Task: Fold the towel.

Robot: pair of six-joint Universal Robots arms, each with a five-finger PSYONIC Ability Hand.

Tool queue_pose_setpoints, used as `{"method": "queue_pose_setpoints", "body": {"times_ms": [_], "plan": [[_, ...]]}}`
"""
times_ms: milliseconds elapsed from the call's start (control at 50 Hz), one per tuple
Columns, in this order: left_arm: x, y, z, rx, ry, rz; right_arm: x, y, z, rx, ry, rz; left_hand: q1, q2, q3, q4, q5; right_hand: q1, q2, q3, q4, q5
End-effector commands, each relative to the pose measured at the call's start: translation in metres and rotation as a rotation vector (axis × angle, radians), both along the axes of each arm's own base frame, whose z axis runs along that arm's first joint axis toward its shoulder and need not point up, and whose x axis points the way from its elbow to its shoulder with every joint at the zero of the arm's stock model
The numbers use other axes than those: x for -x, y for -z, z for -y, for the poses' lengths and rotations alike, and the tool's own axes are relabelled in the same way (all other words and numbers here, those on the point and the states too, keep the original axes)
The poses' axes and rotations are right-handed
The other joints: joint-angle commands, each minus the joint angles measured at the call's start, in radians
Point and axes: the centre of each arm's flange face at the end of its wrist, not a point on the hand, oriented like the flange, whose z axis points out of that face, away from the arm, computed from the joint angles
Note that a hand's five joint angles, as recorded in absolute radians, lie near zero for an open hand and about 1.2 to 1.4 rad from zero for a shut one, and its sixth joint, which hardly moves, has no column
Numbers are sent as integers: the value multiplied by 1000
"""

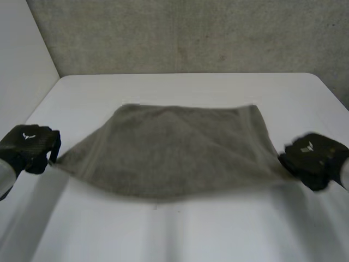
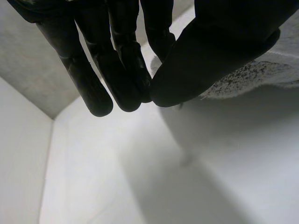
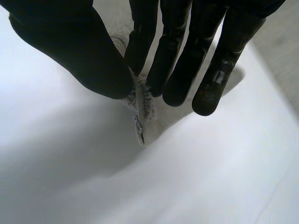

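Pinching the near left corner of the grey towel [image 1: 174, 144], the left hand [image 1: 28, 147] has its thumb pressed against its fingertips with the cloth caught between them, as the left wrist view shows. At the towel's near right corner the right hand [image 1: 312, 159] has the same kind of grip: in the right wrist view a narrow fold of cloth is squeezed between the thumb and the nearest fingers, while the other fingers lie straight alongside it. The two hands are well apart, one at each side of the towel, and the cloth is drawn out wide between them. The towel's near edge sags in a shallow curve from one hand to the other, raised off the white table [image 1: 191, 87], with shadow under it. Beyond that, the towel narrows toward its far edge, which runs straight and looks to lie on the table. Past the far edge there is bare tabletop, then a grey wall [image 1: 191, 33].
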Motion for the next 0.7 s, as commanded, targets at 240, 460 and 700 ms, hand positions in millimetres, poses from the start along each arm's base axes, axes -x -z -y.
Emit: {"method": "queue_pose_setpoints", "body": {"times_ms": [240,460,700], "plan": [[7,12,-17,-101,211,143,26,6,-1,-20,36,-196,201,177,178,178,181,419,213,208,200,227],[26,24,10,-84,252,109,13,33,22,-17,51,-225,201,177,178,178,181,419,213,208,200,227],[74,-30,95,241,224,136,-37,-23,103,351,68,-219,201,177,178,178,181,419,213,208,200,227]]}}
